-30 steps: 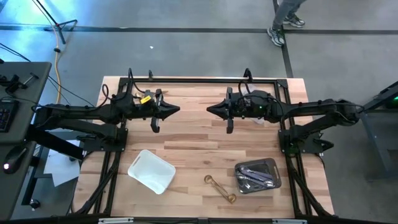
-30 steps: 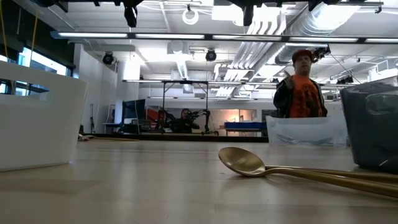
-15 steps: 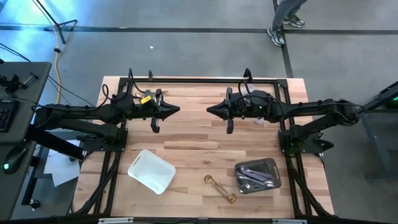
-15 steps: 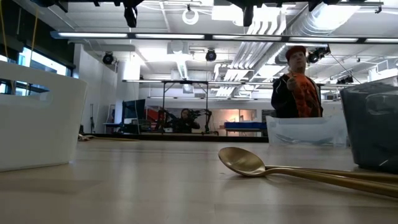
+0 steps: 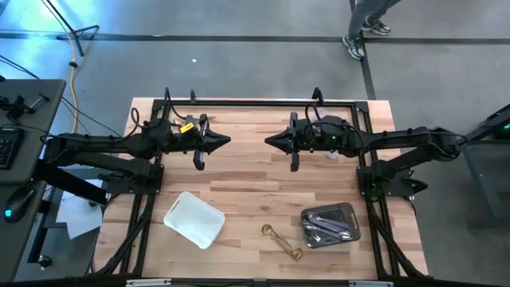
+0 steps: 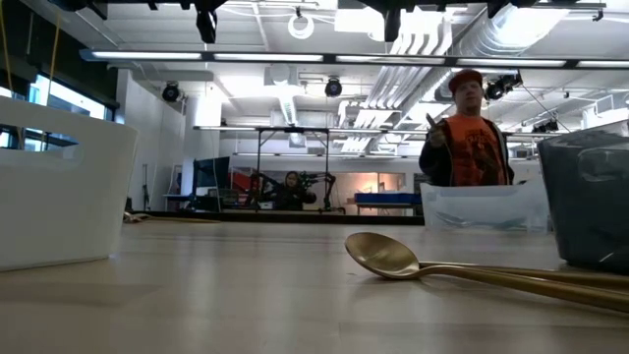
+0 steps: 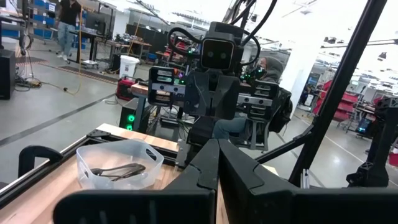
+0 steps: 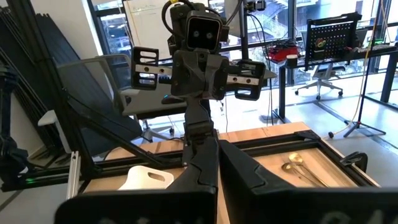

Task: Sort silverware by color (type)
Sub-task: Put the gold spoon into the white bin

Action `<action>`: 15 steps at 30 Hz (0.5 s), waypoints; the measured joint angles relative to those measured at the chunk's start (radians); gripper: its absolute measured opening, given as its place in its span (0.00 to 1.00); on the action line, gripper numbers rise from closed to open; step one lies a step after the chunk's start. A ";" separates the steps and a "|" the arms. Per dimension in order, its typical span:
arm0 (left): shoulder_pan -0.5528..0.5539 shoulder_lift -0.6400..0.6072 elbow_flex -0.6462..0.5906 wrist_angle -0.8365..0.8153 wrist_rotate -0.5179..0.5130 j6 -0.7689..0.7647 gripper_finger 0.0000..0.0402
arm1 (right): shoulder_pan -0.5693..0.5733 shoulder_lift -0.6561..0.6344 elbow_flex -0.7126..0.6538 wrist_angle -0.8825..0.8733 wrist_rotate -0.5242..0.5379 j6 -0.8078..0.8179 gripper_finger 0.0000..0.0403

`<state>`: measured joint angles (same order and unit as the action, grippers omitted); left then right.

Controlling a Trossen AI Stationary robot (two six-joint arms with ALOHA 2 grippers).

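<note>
Here the gold spoons lie loose on the table just beside the grey tray of silverware, long axis slanting. The right gripper, shut and empty, looks nearer than the left gripper, likewise shut.

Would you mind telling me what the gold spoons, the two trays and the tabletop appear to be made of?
The gold spoons look like polished metal: the bowl in the low view shines and mirrors the lights. The white tray seems matte opaque plastic, with an even, dull surface. The grey tray looks opaque plastic; its contents show through the open top. The table appears to be wood, with visible plank strips and grain.
</note>
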<state>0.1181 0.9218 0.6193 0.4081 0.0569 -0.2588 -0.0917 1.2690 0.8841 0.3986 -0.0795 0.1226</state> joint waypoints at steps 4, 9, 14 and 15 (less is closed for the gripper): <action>0.000 0.000 0.000 0.004 0.000 0.000 0.00 | 0.000 0.000 0.000 0.000 0.000 0.006 0.00; 0.000 0.000 0.000 0.006 -0.001 0.000 0.00 | 0.000 0.000 0.000 -0.007 0.000 0.007 0.00; 0.000 0.000 0.000 0.006 -0.017 -0.001 0.00 | 0.000 0.000 0.000 -0.028 0.000 0.007 0.00; 0.000 0.000 0.000 0.006 -0.023 0.000 0.00 | 0.000 0.000 0.000 -0.030 0.000 0.007 0.00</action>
<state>0.1178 0.9218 0.6193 0.4141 0.0340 -0.2593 -0.0917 1.2686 0.8841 0.3691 -0.0792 0.1299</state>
